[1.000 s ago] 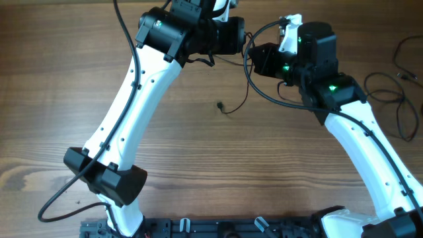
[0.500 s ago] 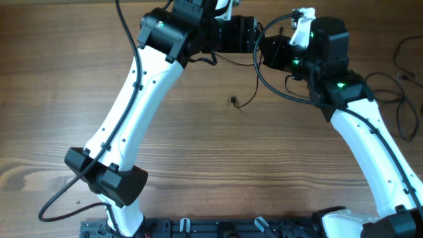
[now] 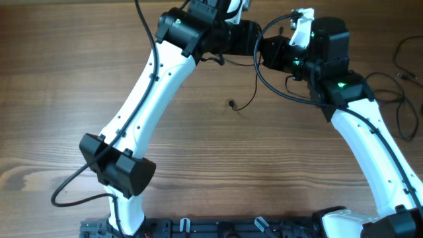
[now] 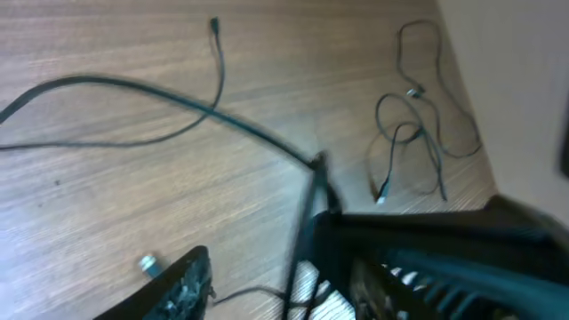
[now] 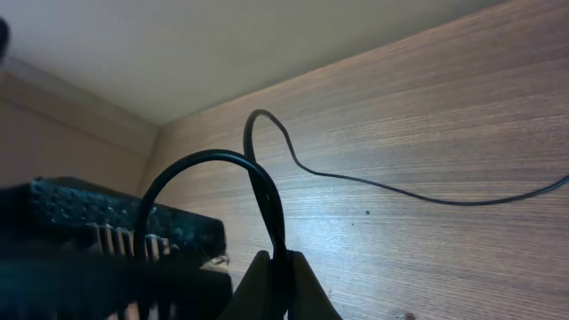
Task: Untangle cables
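A thin black cable [image 3: 247, 99] hangs between both grippers at the table's far middle, its plug end [image 3: 231, 103] on the wood. My right gripper [image 3: 266, 49] is shut on it; in the right wrist view the fingers [image 5: 307, 289] pinch the cable [image 5: 267, 200], which loops upward. My left gripper [image 3: 254, 39] sits just left of it, almost touching. In the left wrist view two fingers show, the gap between them is wide, and a strand [image 4: 258, 295] lies loose there. The cable [image 4: 133, 86] stretches across that view, its plug [image 4: 214, 25] far off.
More thin cables [image 3: 391, 87] lie in loose loops at the right edge, seen in the left wrist view as a heap [image 4: 416, 133]. A small silvery tip [image 4: 145, 263] lies by my left finger. The arms' own thick black wires hang beside them.
My left jaws have come apart from shut. The left arm's elbow swung right. Both grippers and the cable's free end shifted a little to the right.
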{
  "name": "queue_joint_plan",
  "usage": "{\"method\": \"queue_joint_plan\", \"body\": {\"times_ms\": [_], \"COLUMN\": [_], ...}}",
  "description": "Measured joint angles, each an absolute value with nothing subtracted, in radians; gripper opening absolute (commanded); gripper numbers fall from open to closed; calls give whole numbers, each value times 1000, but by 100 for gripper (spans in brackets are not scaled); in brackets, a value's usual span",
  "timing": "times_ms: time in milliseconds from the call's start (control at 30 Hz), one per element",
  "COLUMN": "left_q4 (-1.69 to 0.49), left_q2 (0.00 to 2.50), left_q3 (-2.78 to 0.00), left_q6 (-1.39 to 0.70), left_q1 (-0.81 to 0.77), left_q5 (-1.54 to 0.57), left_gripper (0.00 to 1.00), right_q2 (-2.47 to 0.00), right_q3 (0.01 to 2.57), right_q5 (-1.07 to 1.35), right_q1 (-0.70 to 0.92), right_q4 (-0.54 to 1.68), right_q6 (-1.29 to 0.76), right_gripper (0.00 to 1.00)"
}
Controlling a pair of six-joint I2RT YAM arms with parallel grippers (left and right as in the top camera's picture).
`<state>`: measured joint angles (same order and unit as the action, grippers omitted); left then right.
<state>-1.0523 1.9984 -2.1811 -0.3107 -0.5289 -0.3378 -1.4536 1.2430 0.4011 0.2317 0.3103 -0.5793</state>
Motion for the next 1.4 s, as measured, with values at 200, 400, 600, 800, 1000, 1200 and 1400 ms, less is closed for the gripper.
{"method": "queue_joint_plan", "body": {"times_ms": [200,400,600,800,1000,1200,1400], "left_q4": [-1068,-1025,-1029,-1066,-1073,-1071,-1043], "left_q2": [1998,2030,2041,2031,1967,1963,1965], "left_q3": [-2181,-2181,-2181,-2181,-2181,-2181,-2181], "left_q6": [-304,-293,-291,-294,-294,-294,-301], "left_q1": [-464,-509,-506,-461,-447,-447,-462], "left_q5": [-342,-345,-345,-349,-349,-349,-349], "left_gripper": [4,55,52,56,57,52,51], "right_q2": [-1454,-1453,-1453,-1453,-1453,-1457,-1470], "right_q3": [1243,1243,1243,1243,1243,1243,1243], "right_q5": [453,494,495,447,435,432,433], "right_q1": [203,202,199,199,199,201,231], "right_q4": [306,307,305,314,337,344,342], "right_q6": [-579,-579,-578,-571,-570,-567,-567], "right_gripper": [4,4,4,4,4,4,4]}}
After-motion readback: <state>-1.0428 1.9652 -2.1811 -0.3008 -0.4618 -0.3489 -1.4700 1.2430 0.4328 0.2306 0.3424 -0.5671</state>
